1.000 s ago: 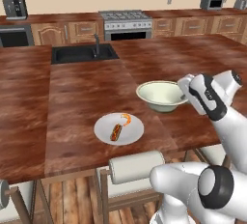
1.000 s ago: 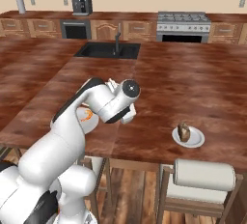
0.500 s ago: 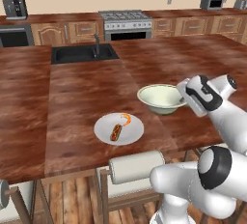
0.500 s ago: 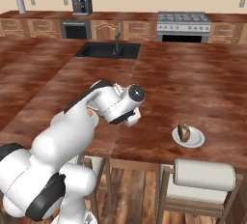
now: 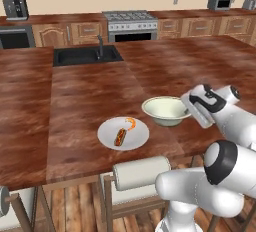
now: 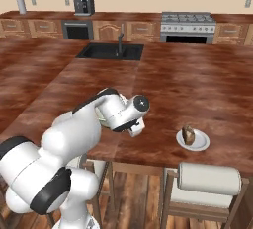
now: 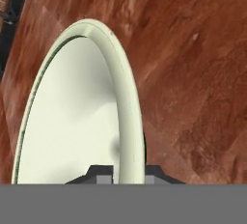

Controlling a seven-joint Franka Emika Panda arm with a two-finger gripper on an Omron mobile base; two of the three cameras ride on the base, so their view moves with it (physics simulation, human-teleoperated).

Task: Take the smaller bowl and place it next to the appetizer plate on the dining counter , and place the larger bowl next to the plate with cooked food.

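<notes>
My gripper (image 5: 190, 108) is shut on the right rim of the larger bowl (image 5: 165, 110), cream pale-green inside, over the dining counter (image 5: 90, 91). In the hand view the bowl's rim (image 7: 128, 121) runs between my two fingertips (image 7: 99, 174). The plate with cooked food (image 5: 123, 133) lies just left of the bowl, near the front edge. The appetizer plate (image 6: 192, 139) with its dark brown chunk sits near the counter's front edge, a short way right of my gripper (image 6: 136, 129). My arm hides most of the bowl in the right base view.
White-cushioned stools (image 5: 140, 172) (image 6: 210, 178) stand along the counter's near edge. A black sink with faucet (image 5: 87, 55) is set in the counter farther back. A stove (image 5: 130, 23) and a coffee machine (image 6: 84, 3) line the far wall.
The gripper has carried the bowl a little toward the counter's near edge, closer to the plate with cooked food. Both plates lie where they were.
</notes>
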